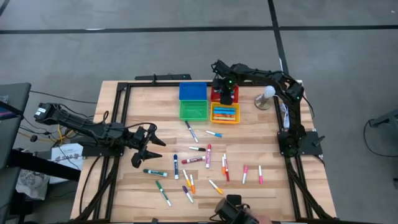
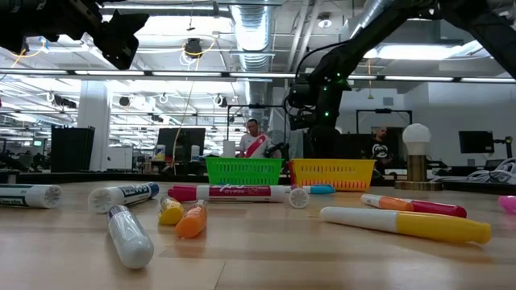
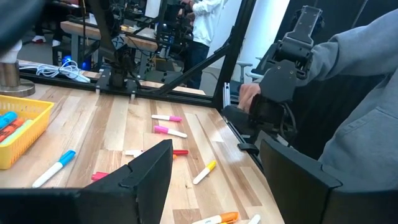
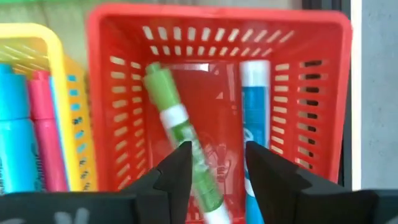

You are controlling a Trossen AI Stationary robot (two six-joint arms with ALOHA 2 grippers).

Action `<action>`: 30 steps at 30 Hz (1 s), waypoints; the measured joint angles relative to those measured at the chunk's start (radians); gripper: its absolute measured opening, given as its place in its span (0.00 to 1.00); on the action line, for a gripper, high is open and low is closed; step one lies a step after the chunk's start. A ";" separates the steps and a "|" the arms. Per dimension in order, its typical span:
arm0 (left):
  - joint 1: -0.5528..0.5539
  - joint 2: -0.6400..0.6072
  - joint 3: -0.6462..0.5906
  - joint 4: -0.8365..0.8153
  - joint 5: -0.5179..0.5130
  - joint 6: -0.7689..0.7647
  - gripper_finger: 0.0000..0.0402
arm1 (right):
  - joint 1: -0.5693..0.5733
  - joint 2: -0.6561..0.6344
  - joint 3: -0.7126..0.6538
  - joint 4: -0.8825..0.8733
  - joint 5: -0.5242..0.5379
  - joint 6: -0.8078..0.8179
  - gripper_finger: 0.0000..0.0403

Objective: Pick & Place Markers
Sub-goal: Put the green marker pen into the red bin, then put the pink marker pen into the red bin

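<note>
1. Your right gripper (image 4: 216, 163) hangs over the red bin (image 4: 323, 74), jaws parted; a green marker (image 4: 183, 140) lies loose inside.
2. Your left gripper (image 1: 147, 144) waits spread beside scattered markers (image 1: 205, 163) on the table (image 1: 261, 134).

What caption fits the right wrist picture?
Right gripper open above red plastic bin holding a green marker and blue marker.
</note>
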 joint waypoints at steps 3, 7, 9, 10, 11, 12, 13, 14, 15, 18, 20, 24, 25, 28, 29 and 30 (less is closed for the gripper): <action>0.000 0.000 0.000 0.000 0.000 0.000 0.60 | 0.009 -0.008 0.000 -0.005 0.004 0.001 0.38; 0.000 0.000 0.000 0.000 0.000 0.000 0.60 | 0.021 -0.027 0.006 -0.032 0.056 0.000 0.39; 0.000 0.000 0.000 0.000 0.000 0.000 0.60 | 0.024 -0.030 0.025 -0.051 0.086 0.001 0.38; 0.000 0.000 0.000 0.000 0.000 0.000 0.60 | 0.024 -0.034 0.037 -0.064 0.091 0.001 0.37; 0.000 0.000 0.000 0.000 0.000 0.000 0.60 | 0.024 -0.039 0.049 -0.090 0.092 0.002 0.37; 0.000 0.000 0.000 0.000 0.000 0.000 0.60 | 0.027 -0.042 0.066 -0.107 0.092 0.008 0.36; 0.000 0.000 0.000 0.000 0.000 0.000 0.60 | 0.029 -0.043 0.087 -0.115 0.091 0.016 0.36; 0.000 0.000 0.000 0.000 0.000 0.000 0.60 | 0.030 -0.046 0.105 -0.135 0.086 0.027 0.35; 0.000 0.000 0.000 0.000 0.000 -0.001 0.60 | 0.031 -0.050 0.122 -0.170 0.082 0.040 0.35; 0.000 0.000 0.000 0.000 0.000 -0.003 0.60 | 0.043 -0.052 0.187 -0.236 0.077 0.083 0.34; 0.000 0.000 0.000 0.000 0.000 -0.003 0.60 | 0.055 -0.060 0.220 -0.306 0.074 0.108 0.34; 0.000 0.000 0.000 0.000 0.000 -0.003 0.60 | 0.089 -0.097 0.245 -0.392 0.020 0.124 0.34; 0.000 0.000 0.000 0.000 0.000 -0.002 0.60 | 0.098 -0.113 0.246 -0.392 -0.005 0.141 0.34; 0.000 0.000 0.000 -0.004 0.000 -0.002 0.60 | 0.129 -0.164 0.247 -0.419 -0.083 0.199 0.34; 0.000 0.000 0.000 -0.006 0.000 -0.001 0.60 | 0.140 -0.181 0.247 -0.417 -0.103 0.221 0.34; 0.000 0.000 0.000 -0.009 0.000 0.000 0.60 | 0.153 -0.198 0.247 -0.416 -0.119 0.244 0.34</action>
